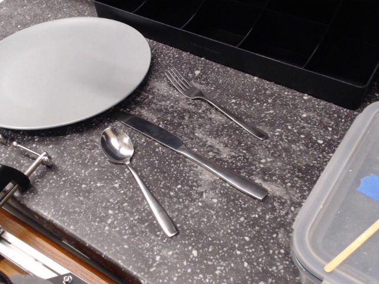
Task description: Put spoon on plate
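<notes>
The spoon is small, shiny and silver. It lies flat on the dark speckled counter, bowl up, with the bowl toward the plate and the handle pointing to the lower right. The plate is large, round, matte light grey and bare, at the upper left. The spoon's bowl lies a short way below the plate's rim and does not touch it. No gripper shows in this view.
A long knife lies just right of the spoon, its tip near the plate. A fork lies beyond it. A black divided tray runs along the back. A clear plastic container sits at the right. Metal clamp hardware is at the lower left.
</notes>
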You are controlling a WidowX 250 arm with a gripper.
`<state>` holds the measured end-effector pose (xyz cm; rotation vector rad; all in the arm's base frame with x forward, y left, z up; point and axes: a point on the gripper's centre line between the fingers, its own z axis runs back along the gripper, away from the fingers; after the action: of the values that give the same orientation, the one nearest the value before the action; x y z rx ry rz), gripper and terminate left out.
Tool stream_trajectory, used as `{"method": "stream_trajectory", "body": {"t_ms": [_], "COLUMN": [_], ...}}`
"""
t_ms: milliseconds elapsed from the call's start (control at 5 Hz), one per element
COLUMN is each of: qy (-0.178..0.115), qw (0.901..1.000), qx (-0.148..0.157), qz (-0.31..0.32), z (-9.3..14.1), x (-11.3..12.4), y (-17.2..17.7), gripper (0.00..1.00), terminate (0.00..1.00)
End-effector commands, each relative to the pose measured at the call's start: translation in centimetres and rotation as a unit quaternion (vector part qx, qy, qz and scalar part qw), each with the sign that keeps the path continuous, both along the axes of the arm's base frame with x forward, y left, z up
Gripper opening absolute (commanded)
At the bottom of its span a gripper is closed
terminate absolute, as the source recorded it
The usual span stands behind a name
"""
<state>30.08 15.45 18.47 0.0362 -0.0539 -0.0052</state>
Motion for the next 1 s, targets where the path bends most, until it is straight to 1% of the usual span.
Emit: {"method": "stream_trajectory", "body": {"t_ms": [0, 200, 400, 600, 800], "qy": [0.000, 0.027, 0.042, 0.013, -0.011], "qw": [1.0000, 0.9982, 0.9821, 0.9677, 0.9539], "qx": [0.000, -0.023, -0.062, -0.078, -0.088], "qz": [0.000, 0.049, 0.173, 0.239, 0.287], "z": [0.0, -0.3, -1.6, -3.3, -5.1], "x": [0.0, -2.0, -4.5, -7.1, -9.3], "y": [0.0, 0.5, 0.2, -0.8, -2.2], "gripper": [1.00, 1.00, 1.00, 1.00, 1.00], "terminate": [0.00, 0.00, 0.00, 0.00, 0.00]}}
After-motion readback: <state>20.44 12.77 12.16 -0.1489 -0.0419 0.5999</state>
